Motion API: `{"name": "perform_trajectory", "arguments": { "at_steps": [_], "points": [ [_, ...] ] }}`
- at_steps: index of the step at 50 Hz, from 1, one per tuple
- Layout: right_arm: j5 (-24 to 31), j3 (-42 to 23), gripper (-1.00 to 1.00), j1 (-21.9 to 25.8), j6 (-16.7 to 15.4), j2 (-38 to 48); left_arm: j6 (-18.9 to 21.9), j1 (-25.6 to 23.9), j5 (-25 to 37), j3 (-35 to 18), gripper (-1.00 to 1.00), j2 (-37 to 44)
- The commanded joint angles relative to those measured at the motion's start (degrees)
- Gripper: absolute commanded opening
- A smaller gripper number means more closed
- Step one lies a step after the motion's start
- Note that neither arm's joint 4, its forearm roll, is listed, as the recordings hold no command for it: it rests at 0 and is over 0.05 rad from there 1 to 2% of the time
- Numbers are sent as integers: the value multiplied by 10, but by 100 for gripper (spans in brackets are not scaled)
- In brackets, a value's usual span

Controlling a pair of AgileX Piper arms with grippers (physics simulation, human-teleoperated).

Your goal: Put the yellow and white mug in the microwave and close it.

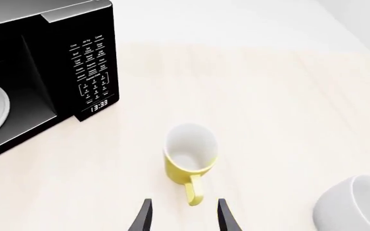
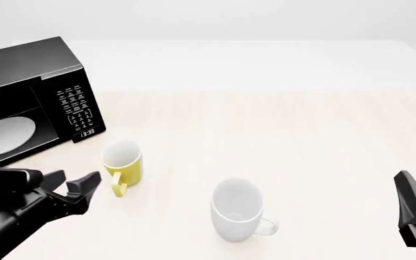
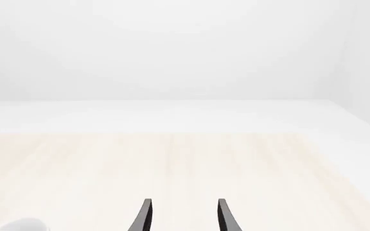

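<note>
Left end effector spread wide, lined up on the mug.
Mug stands upright on the tabletop near the open microwave; likely light, rigid, slick, so pinch handle or rim. Right end effector released, idle.

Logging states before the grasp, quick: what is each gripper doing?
Left gripper: open, empty, just short of the yellow mug.
Right gripper: open, empty.
</note>
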Motion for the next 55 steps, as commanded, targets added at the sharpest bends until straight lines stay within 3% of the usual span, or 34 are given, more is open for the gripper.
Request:
{"name": "perform_trajectory", "arguments": {
  "at_steps": [1,21,55],
  "points": [
    [0,0,100,0,0,0,-12,-10,-46,5,100,51],
    [0,0,100,0,0,0,-20,-8,-125,-8,100,158],
    [0,0,100,0,0,0,-40,-17,-193,-26,100,278]
  ]
}}
